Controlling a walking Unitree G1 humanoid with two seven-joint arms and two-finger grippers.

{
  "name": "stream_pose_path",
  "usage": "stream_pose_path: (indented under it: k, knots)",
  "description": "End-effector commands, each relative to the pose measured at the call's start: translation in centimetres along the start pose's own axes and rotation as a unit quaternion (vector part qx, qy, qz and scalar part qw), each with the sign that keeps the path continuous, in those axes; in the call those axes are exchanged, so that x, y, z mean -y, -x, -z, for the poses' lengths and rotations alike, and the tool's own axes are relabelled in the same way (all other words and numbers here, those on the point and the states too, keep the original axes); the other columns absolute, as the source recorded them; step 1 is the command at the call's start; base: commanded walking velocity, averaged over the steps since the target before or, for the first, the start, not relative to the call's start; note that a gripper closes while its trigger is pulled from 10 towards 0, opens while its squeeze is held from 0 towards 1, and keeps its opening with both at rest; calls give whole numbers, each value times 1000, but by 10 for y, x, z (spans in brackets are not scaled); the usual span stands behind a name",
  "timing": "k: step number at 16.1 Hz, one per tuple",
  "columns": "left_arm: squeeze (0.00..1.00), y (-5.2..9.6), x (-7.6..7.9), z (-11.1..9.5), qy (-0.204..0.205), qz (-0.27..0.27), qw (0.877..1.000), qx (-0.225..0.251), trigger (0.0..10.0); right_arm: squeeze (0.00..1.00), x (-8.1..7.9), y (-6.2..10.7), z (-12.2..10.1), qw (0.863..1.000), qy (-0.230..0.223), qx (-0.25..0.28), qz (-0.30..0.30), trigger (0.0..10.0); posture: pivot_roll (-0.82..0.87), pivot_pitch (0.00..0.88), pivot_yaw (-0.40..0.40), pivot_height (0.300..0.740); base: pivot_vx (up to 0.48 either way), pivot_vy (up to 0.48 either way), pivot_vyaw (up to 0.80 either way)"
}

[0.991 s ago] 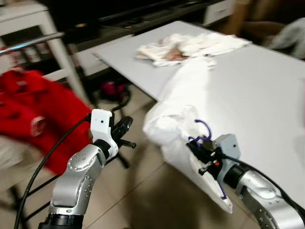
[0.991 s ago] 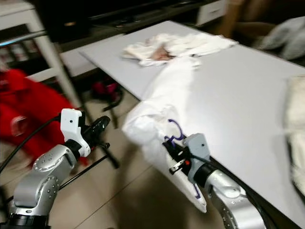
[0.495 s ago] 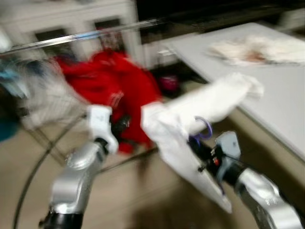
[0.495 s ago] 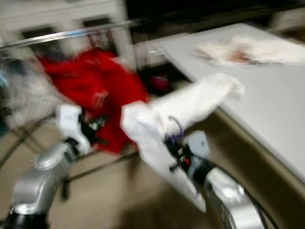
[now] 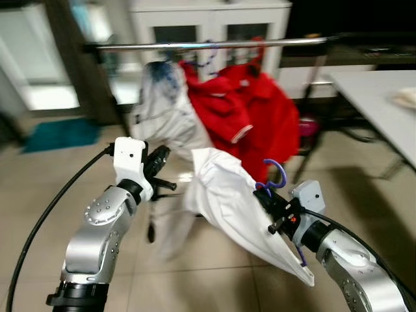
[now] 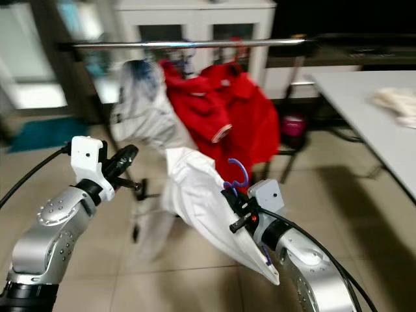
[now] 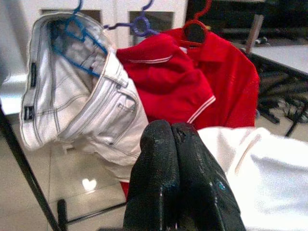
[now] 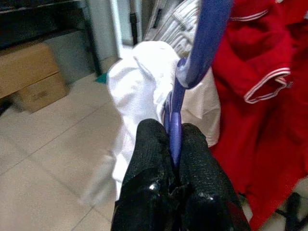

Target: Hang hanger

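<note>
Ahead, a clothes rail [image 5: 214, 45] carries red shirts [image 5: 260, 110] and pale jeans [image 7: 82, 110], bare tiled floor [image 5: 39, 169] below. Right gripper [image 8: 174, 144] pinches the purple hanger [image 5: 276, 177] bearing a white garment [image 5: 234, 208]; left gripper [image 7: 173, 144] fingers pressed together, empty.

Purple hanger [image 5: 276, 174], white garment [image 5: 227, 201] on it. Rail [image 5: 214, 45] silver. Red shirts [image 5: 260, 117], white-trimmed sleeves. Pale jeans [image 7: 82, 106] on blue hanger [image 7: 72, 36]. Claw fingers [image 8: 151, 159] black.
</note>
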State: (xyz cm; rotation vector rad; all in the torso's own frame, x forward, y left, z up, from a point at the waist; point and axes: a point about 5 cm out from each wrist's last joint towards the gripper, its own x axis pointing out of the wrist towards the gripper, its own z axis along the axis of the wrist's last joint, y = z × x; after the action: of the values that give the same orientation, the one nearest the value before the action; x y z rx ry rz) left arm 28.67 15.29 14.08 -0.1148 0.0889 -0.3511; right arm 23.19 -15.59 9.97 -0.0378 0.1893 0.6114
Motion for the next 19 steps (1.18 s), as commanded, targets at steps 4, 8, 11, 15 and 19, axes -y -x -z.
stream_pose_path:
  k: [4,8,11,15,19]
  knots:
    - [0,-3,-2,0,-4,0,1000,-11,10000,0,10,-3,-27,998,34,39,18,10000,-185,0,56,740,0,480,800]
    - [0,-4,-14,-4,-16,12,1000,-5,10000,0,16,-6,-44,997,48,59,22,10000,-193,0,74,740,0,67,200]
    - [1000,-1,-23,-4,-47,46,998,-13,10000,0,26,-8,-58,995,61,68,33,10000,-196,0,78,740,0,0,0]
    - [1000,-8,-19,2,-76,119,989,-33,10000,0,32,-10,-67,995,57,75,25,10000,-193,0,56,740,0,0,0]
    - [1000,-34,-8,6,-44,185,982,-17,10000,0,26,-10,-79,995,36,93,-12,10000,-210,0,64,740,0,0,0]
